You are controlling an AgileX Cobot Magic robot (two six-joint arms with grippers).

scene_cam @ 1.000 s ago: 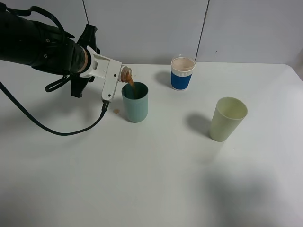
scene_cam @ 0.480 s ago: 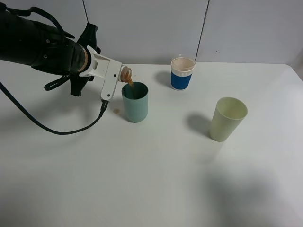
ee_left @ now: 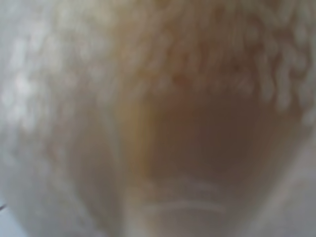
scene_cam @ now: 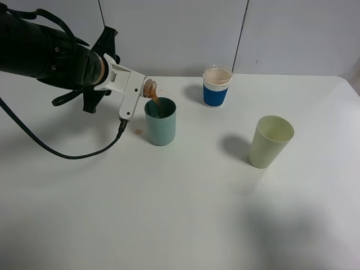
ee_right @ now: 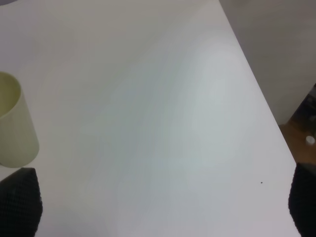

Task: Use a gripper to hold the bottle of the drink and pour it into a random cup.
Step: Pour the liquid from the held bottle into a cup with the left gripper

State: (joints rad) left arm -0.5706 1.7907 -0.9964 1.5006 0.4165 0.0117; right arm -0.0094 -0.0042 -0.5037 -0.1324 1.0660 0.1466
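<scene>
Nearest the camera the table is bare. Then on the right comes the pale yellow cup, standing by itself. The right gripper hangs near it with its jaws wide apart and nothing between them, so no trouble there.

The action is mid-table on the left. The teal cup stands upright and a thin brown stream of drink runs into it from the bottle. The bottle is tipped mouth-down just over the cup's left rim, and the left gripper is clamped tight on its body.

My worries:
- There's a little brown spot on the table just left of the cup, so I'd guess the pour is landing very close to the rim. Any wobble or less tilt and the stream could run down the outside.
- The bottle mouth sits near the rim, so a dip could knock the cup over.
- The cable droops onto the table beside the cup and might snag it.

Furthest back, the blue-banded cup is well clear.
</scene>
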